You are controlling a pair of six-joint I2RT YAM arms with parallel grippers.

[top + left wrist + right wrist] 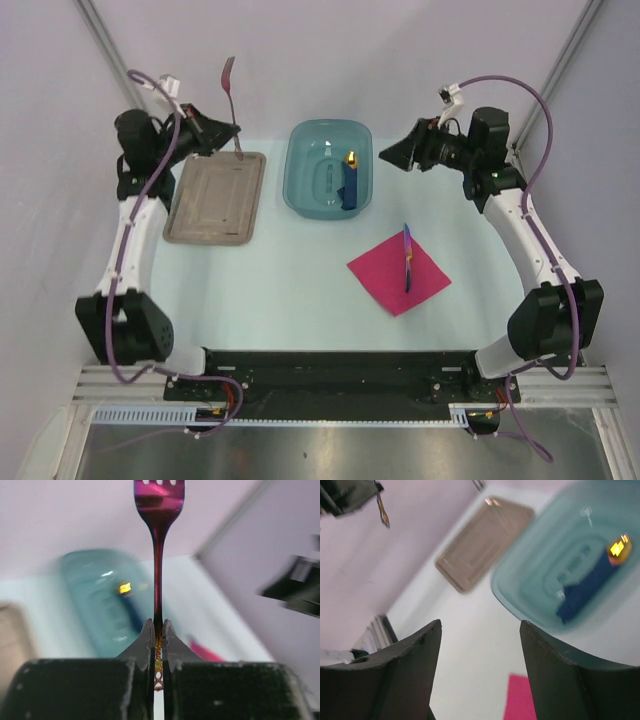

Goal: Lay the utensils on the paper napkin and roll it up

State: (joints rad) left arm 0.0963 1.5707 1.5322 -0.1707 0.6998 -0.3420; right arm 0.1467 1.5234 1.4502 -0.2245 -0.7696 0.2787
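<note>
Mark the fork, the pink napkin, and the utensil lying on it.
fork (158,580): left wrist view, on its neck.
pink napkin (378,270): top external view, bare left part.
utensil (407,260): top external view, mid-length.

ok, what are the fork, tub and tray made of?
Fork: likely metal, with a glossy magenta-purple finish and mirror-like glints.
Tub: plastic by the look, translucent teal with moulded ridges.
Tray: probably metal, matte grey-brown with an embossed floor, though it could be plastic.

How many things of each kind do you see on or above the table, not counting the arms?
Utensils: 2 (fork in the left tool, one piece on the napkin)
Napkin: 1
Tray: 1
Teal tub: 1
Blue object in the tub: 1
Total: 6
</note>
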